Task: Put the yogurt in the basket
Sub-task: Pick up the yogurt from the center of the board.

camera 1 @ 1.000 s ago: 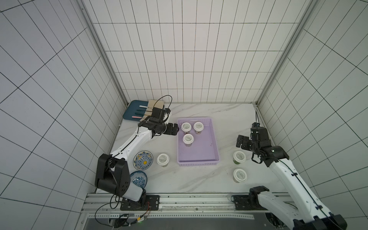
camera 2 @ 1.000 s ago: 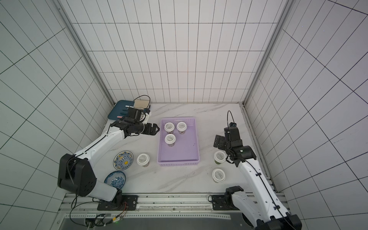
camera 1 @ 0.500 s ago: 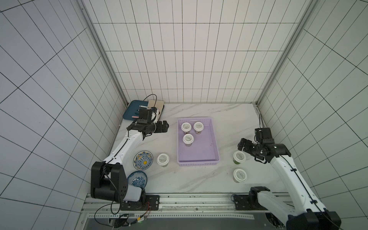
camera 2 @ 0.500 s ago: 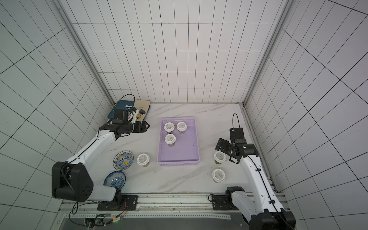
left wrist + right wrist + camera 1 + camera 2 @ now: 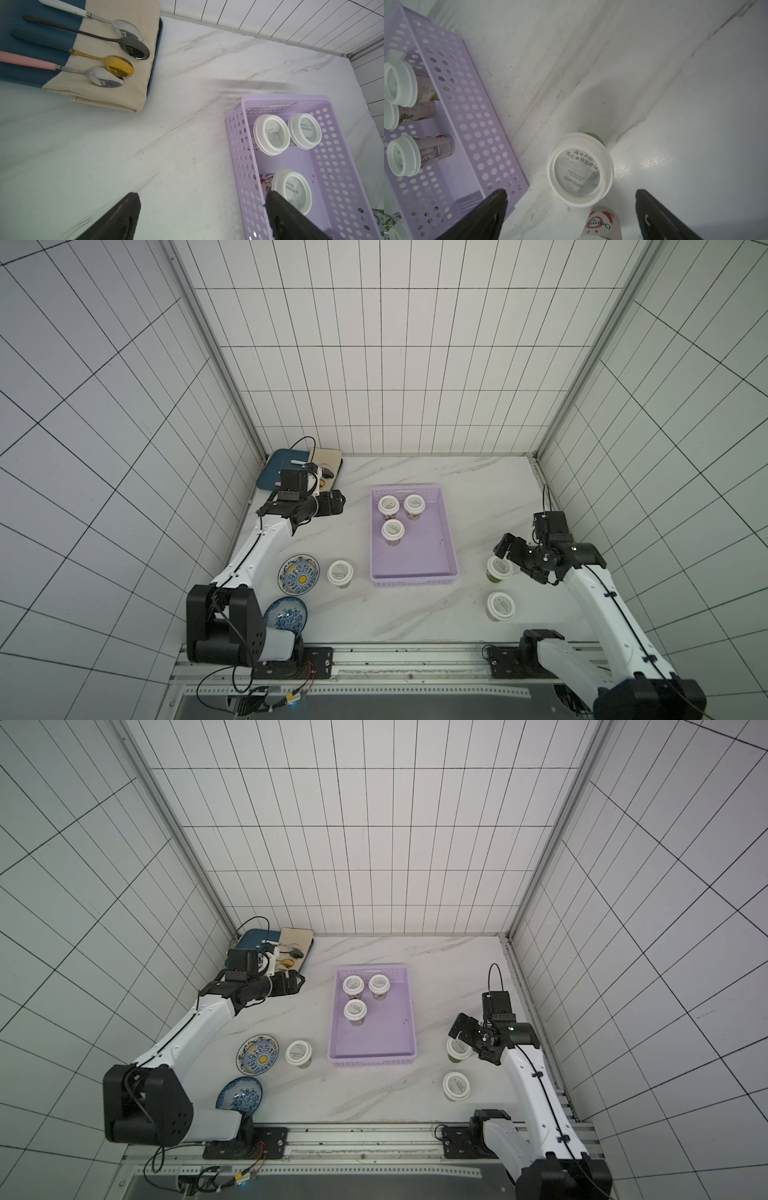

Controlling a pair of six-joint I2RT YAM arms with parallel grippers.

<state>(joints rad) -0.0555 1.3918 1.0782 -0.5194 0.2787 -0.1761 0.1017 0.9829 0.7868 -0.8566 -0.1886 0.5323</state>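
Fourth pickup in hand, I'd say.
Right gripper (image 5: 571,192), jaws wide and empty, hangs over the white-lidded green yogurt cup (image 5: 579,170) standing beside the lilac perforated plastic basket (image 5: 413,581), which holds three. It likely must lower and close. Farther off, left gripper (image 5: 201,195) gapes empty.

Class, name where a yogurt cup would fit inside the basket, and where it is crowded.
In the basket, the near half is bare, bordered by the third cup and the near wall. The far end is crowded: the far cups stand side by side there.
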